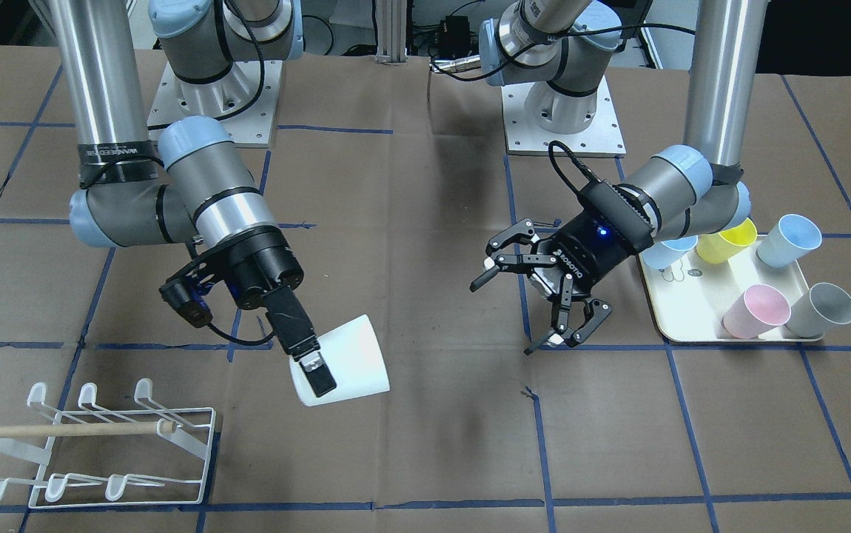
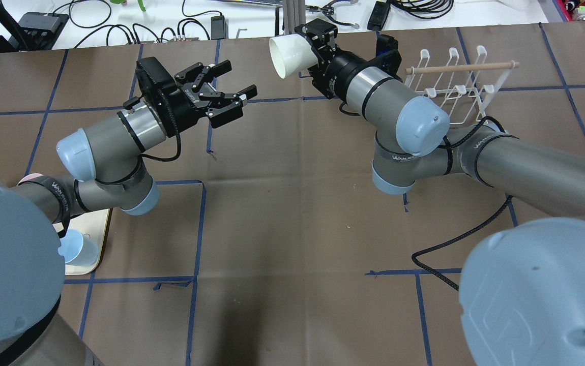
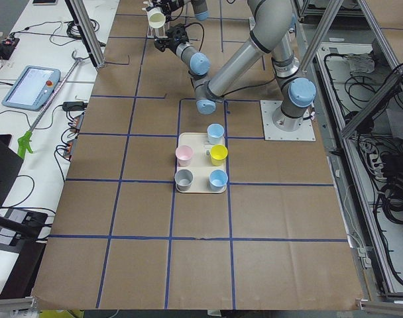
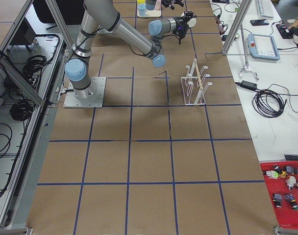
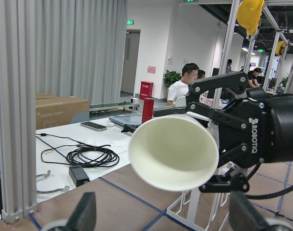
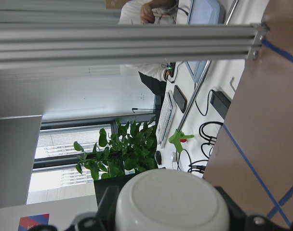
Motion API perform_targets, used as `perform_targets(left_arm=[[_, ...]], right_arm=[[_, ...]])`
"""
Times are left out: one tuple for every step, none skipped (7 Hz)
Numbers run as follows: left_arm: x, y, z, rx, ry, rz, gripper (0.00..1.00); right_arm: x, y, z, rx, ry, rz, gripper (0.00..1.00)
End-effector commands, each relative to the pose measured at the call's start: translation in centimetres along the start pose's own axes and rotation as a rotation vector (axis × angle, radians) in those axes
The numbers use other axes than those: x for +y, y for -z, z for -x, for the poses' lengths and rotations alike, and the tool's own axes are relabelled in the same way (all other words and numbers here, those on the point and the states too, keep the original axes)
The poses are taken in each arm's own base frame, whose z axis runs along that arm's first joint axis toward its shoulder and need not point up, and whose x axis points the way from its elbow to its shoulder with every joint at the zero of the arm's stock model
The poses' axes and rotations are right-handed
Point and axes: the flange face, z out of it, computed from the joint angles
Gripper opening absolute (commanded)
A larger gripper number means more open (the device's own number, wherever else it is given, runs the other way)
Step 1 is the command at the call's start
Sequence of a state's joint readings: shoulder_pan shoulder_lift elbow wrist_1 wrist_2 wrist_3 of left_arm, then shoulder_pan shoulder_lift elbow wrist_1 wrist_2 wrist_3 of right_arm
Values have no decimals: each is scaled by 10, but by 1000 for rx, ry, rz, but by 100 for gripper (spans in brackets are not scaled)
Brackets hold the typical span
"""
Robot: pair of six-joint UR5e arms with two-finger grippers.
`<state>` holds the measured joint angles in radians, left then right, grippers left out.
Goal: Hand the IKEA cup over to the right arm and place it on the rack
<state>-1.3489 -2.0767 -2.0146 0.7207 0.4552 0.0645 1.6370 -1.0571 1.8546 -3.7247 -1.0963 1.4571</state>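
The white IKEA cup (image 1: 348, 363) is held on its side above the table, its mouth facing my left gripper. My right gripper (image 1: 322, 374) is shut on the cup's base end; it also shows in the overhead view (image 2: 313, 43) with the cup (image 2: 290, 53). My left gripper (image 1: 507, 314) is open and empty, a short way from the cup's mouth, not touching it. The left wrist view shows the cup's mouth (image 5: 173, 151) straight ahead. The right wrist view shows its base (image 6: 173, 202). The white wire rack (image 1: 100, 451) with a wooden dowel stands beyond the right arm.
A cream tray (image 1: 692, 311) beside the left arm holds several coloured cups, among them a pink one (image 1: 755, 311), a grey one (image 1: 821, 309) and a yellow one (image 1: 725, 240). Cables and equipment lie on the white bench beyond the table's far edge (image 2: 196, 25).
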Motion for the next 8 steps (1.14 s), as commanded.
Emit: perform_targets(left_arm=[[-7, 8, 36, -237, 77, 41, 96], [-11, 1, 48, -370, 124, 98, 97], [-23, -9, 62, -431, 184, 165, 97], [-39, -19, 62, -520, 217, 238, 97], [-49, -39, 56, -602, 262, 362, 98], [-60, -52, 47, -697, 275, 481, 98], [-67, -66, 38, -723, 325, 645, 99], [-86, -68, 34, -758, 356, 775, 99]], right_arm=[[-58, 19, 5, -31, 249, 19, 33], [-79, 24, 5, -27, 497, -16, 33], [-95, 28, 7, -14, 748, -54, 33], [-116, 28, 10, 24, 928, -70, 33], [-144, 32, 7, 98, 1110, -86, 33], [-157, 35, 4, 162, 1273, -109, 33], [-164, 36, 1, 220, 1343, -142, 33], [-172, 36, -5, 278, 1391, -169, 33]])
